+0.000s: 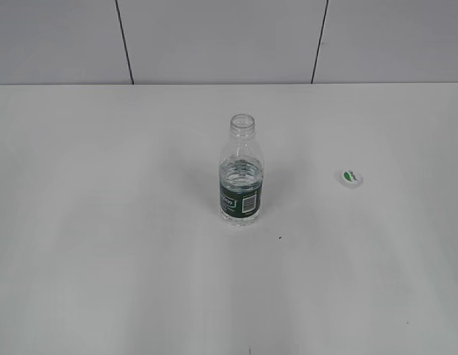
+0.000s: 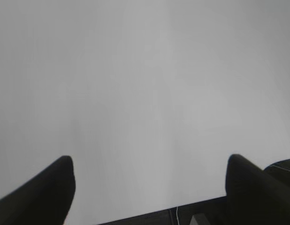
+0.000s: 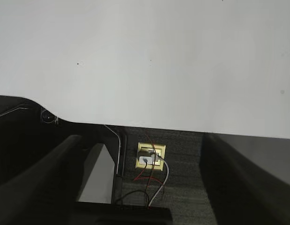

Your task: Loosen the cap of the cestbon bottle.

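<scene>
The cestbon bottle [image 1: 240, 171] stands upright at the middle of the white table [image 1: 103, 222], with its neck open and no cap on it. The cap [image 1: 351, 177], white with a green logo, lies flat on the table to the right of the bottle. Neither arm shows in the exterior view. My left gripper [image 2: 149, 176] is open and empty over bare table near its front edge. My right gripper [image 3: 142, 176] is open and empty, past the table's front edge above the floor. Neither wrist view shows the bottle or the cap.
A grey panelled wall [image 1: 221, 41] runs behind the table. The right wrist view shows the table's front edge [image 3: 159, 126], dark floor, and a brass floor socket [image 3: 151, 156] with cables.
</scene>
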Tool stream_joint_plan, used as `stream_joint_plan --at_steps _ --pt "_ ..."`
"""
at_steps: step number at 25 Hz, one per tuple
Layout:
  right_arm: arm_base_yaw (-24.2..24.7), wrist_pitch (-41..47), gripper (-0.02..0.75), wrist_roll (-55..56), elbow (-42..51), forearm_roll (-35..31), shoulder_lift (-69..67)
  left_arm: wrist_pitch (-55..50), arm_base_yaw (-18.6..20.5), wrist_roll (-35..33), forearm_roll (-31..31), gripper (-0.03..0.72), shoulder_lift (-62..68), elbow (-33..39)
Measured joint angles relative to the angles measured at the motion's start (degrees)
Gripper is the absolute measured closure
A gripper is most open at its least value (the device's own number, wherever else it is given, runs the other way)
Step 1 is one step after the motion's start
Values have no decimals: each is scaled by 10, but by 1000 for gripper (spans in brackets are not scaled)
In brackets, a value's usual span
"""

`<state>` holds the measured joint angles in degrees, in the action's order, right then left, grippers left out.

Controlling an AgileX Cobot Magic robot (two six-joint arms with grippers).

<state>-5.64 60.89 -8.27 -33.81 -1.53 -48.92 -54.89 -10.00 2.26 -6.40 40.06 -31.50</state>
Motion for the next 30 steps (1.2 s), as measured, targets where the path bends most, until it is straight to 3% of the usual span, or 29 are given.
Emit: stream_joint_plan --at_steps 11,30 --pt "0 5 150 4 35 -1 149 -53 0 0 30 98 -102 11" --pt "0 16 150 12 40 -7 325 -64 0 0 30 98 -399 13"
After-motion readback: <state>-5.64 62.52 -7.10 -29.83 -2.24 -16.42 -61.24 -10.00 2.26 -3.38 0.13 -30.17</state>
